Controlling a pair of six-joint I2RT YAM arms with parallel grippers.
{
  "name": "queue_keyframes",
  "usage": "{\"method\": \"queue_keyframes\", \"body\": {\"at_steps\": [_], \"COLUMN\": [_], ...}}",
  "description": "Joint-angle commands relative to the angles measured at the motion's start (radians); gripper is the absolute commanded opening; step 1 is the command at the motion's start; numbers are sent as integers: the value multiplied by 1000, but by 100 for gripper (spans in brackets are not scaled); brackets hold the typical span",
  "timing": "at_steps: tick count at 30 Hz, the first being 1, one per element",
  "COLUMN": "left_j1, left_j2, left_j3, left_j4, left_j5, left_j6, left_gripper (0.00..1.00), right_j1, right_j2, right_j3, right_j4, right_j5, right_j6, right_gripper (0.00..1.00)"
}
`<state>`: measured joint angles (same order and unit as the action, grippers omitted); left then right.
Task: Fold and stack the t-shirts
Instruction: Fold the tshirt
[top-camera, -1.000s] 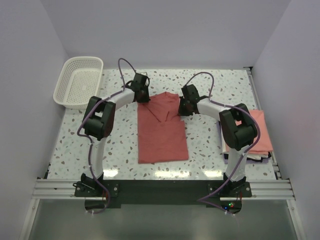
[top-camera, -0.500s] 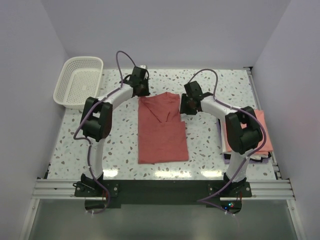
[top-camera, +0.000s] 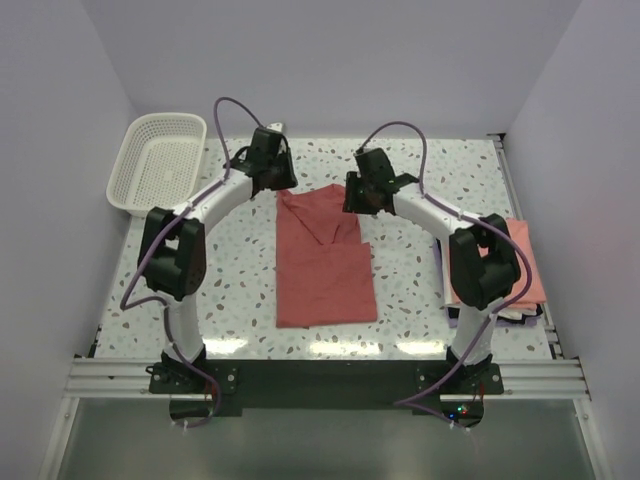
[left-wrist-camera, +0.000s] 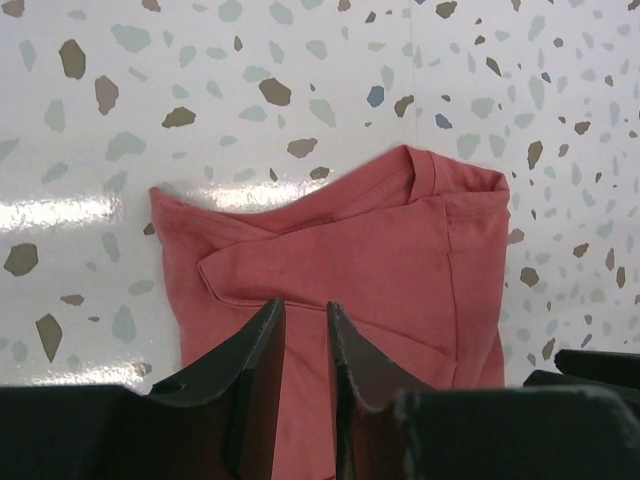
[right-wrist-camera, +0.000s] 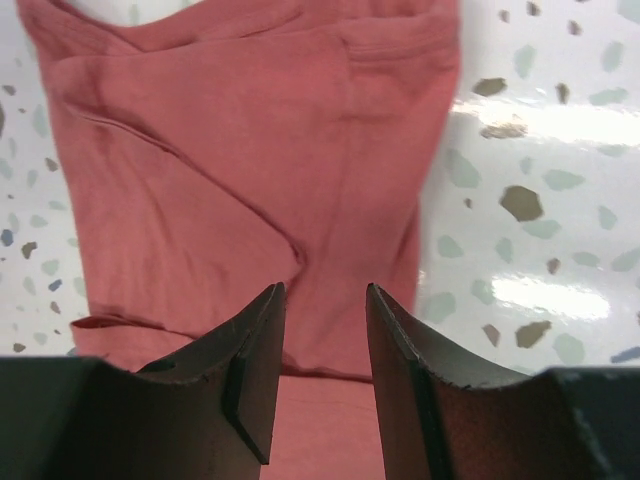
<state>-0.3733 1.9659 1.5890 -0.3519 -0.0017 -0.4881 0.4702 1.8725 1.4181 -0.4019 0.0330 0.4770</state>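
The dusty red t-shirt (top-camera: 325, 262) lies flat in the middle of the speckled table (top-camera: 420, 290). Its sides and sleeves are tucked in, so it makes one long strip. The collar end is the far end.

The left gripper (left-wrist-camera: 305, 312) hangs over the far left corner of the red shirt. Its jaws are a little apart and there is nothing between them. The right gripper (right-wrist-camera: 323, 295) hangs over the far right corner of the red shirt. Its jaws are apart too and hold nothing. Neither one seems to touch the cloth.

A folded salmon pink t-shirt (top-camera: 525, 262) sits well to the right of the red shirt. A white lattice basket (top-camera: 163, 120) sits far off to the left of it, at the back.

I think the job is in the middle of folding the red shirt. The long fold looks done, but the shirt is not yet folded short. Next, the right gripper would likely go down to the middle of the shirt's upper part and pinch the cloth, while the left one draws away to the left. After that the red shirt could go on the pink one.
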Motion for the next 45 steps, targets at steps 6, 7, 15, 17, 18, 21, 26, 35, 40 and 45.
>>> {"method": "queue_keyframes", "body": {"at_steps": [6, 7, 15, 17, 18, 21, 26, 35, 40, 45], "left_j1": [7, 5, 7, 7, 7, 7, 7, 7, 7, 7], "left_j2": [-116, -122, -202, -223, -229, -254, -274, -308, -328, -348], "left_j3": [-126, -132, -198, -213, -218, -236, -256, -293, -311, -322], "left_j4": [41, 41, 39, 39, 42, 41, 34, 39, 34, 25], "left_j5": [62, 63, 71, 72, 72, 68, 66, 65, 62, 54], "left_j6": [-38, -38, -43, -44, -46, -43, -40, -40, -40, -40], "left_gripper": [28, 28, 28, 28, 28, 28, 28, 28, 27, 28], "right_j1": [42, 45, 59, 64, 65, 73, 90, 127, 168, 205], "right_j2": [135, 148, 194, 200, 200, 192, 143, 103, 88, 106], "right_j3": [108, 122, 125, 127, 125, 113, 84, 39, 30, 45], "right_j4": [55, 51, 55, 58, 66, 78, 90, 123, 146, 150], "right_j5": [-64, -62, -51, -62, -65, -74, -73, -120, -131, -146], "right_j6": [-6, -3, 11, 12, 14, 21, 23, 35, 43, 38], "right_gripper": [41, 41, 40, 38, 37, 27, 20, 16, 15, 15]}}
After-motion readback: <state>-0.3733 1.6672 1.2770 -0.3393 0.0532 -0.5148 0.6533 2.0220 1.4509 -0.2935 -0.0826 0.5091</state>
